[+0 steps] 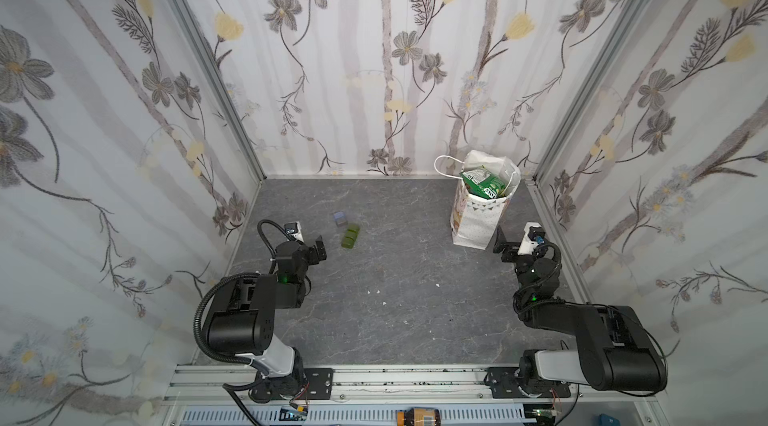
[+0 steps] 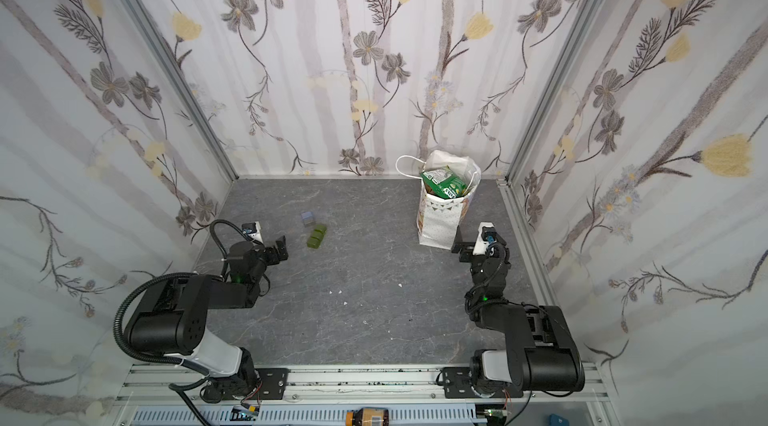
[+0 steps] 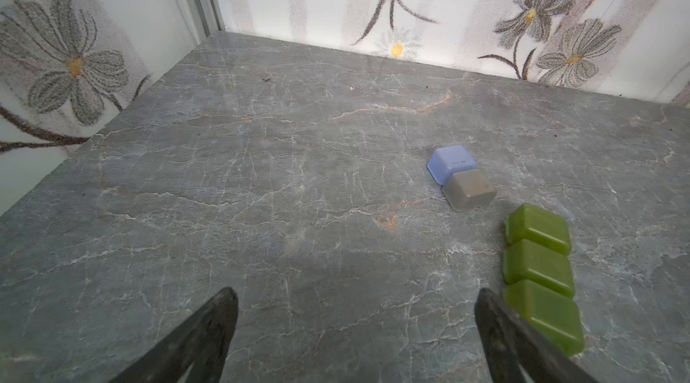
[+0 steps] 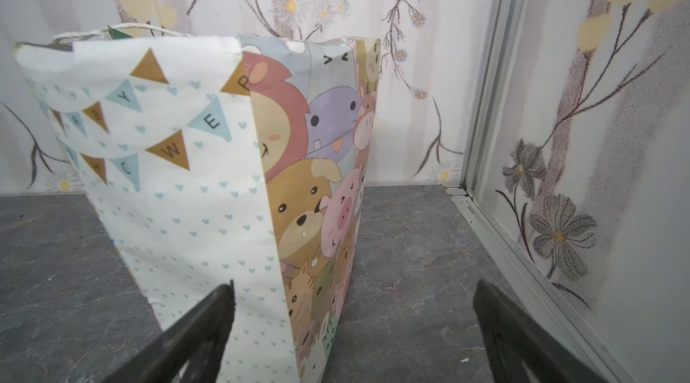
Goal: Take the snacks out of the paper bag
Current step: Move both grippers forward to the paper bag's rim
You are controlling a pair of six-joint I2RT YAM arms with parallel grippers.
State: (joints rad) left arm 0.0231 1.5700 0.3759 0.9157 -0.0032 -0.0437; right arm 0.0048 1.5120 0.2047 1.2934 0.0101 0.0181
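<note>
- Just ahead of the right gripper [image 4: 354, 285], the paper bag [image 4: 179, 194] stands upright on the grey counter [image 4: 410, 250].
- The right gripper is wide open and holds nothing. It sits low, near the foot of the bag, and in the right wrist view one corner edge of the bag falls between its jaws. Whether a finger touches the paper, I cannot tell.
- The snacks [image 1: 484, 185] are inside the bag, higher than this gripper. In both top views green packets [image 2: 442, 185] fill the open mouth, and one of them bears light lettering.
- The left gripper [image 3: 355, 292] is also wide open and empty. It is low over the counter and well apart from the bag.
- Three green blocks [image 3: 537, 269] lie in a row just beside one finger of the left gripper. Whether the nearest block touches that finger, I cannot tell.
- A blue cube [image 3: 451, 162] and a grey cube [image 3: 468, 190], touching each other, lie a little further ahead of the left gripper.
</note>
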